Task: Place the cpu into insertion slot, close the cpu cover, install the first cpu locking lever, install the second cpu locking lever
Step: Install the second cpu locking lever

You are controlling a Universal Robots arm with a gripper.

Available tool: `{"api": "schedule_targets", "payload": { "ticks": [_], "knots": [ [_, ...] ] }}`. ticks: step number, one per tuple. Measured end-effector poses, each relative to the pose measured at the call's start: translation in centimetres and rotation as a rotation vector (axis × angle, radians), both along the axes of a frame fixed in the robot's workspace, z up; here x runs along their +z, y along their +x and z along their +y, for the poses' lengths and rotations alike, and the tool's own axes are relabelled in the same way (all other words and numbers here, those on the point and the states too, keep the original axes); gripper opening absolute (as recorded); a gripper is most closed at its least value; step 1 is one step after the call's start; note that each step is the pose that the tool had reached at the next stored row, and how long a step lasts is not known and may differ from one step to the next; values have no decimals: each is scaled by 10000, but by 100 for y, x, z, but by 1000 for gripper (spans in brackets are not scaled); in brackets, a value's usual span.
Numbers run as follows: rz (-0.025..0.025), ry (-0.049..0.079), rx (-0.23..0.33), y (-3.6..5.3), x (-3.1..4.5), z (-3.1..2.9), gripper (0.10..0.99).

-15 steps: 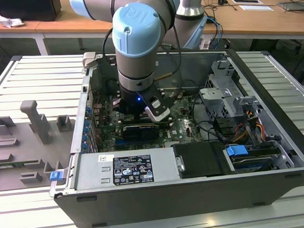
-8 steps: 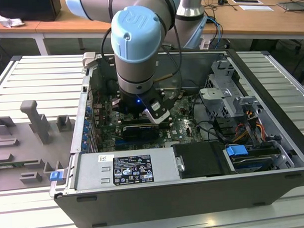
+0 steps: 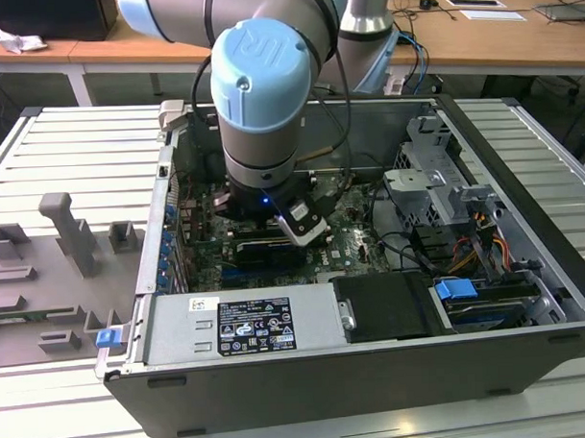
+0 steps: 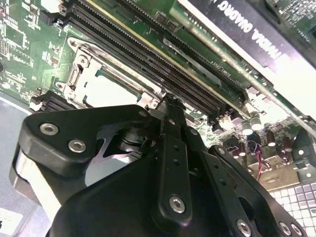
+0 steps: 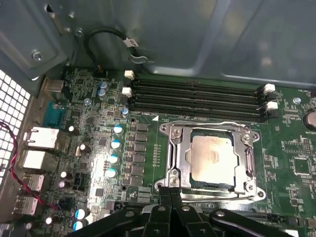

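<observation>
The cpu (image 5: 212,158) lies flat in the insertion slot (image 5: 252,138) on the green motherboard, its pale metal top showing through the window of the cpu cover (image 5: 178,148). The cover lies down flat over it. A thin wire lever (image 5: 207,125) runs along the socket's side next to the memory slots. My gripper (image 5: 170,191) is shut, with its black fingertips together right at the socket's edge and nothing visible between them. In the second wrist view the gripper (image 4: 168,101) tip sits just beside the cpu (image 4: 111,91) and the cover (image 4: 79,74). In the exterior view the arm's wrist (image 3: 260,114) hangs over the board.
Long black memory slots (image 5: 197,96) run beside the socket, and a long black card (image 4: 256,29) lies beyond them. The grey case wall (image 5: 197,34) rises close behind. A drive cage (image 3: 435,176), cables and the power supply (image 3: 243,322) fill the case. Grey fixtures (image 3: 72,236) stand outside.
</observation>
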State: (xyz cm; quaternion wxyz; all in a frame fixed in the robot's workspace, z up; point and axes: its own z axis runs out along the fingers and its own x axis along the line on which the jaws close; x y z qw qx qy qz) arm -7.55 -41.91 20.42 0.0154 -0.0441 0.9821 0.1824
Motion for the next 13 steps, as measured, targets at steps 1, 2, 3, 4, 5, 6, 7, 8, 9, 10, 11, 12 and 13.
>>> {"api": "schedule_targets", "payload": {
  "ticks": [1,2,3,4,5,6,7,8,9,10,11,12,13],
  "knots": [
    [-1,49,-1,-7,-20,1,106],
    [-1,62,0,-9,-37,0,106],
    [1,68,1,-10,-53,0,106],
    [1,84,-2,-11,-70,0,106],
    [1,112,-2,-13,-78,-1,106],
    [1,151,-1,-15,-84,-2,106],
    [0,207,-1,-18,-91,-4,106],
    [0,261,-1,-22,-100,-6,106],
    [1,295,-2,-25,-106,-9,106],
    [1,341,-2,-28,-118,-13,106],
    [0,365,0,-30,-124,-14,106],
    [0,387,1,-31,-129,-15,106],
    [0,427,3,-34,-133,-15,106]
  ]
}}
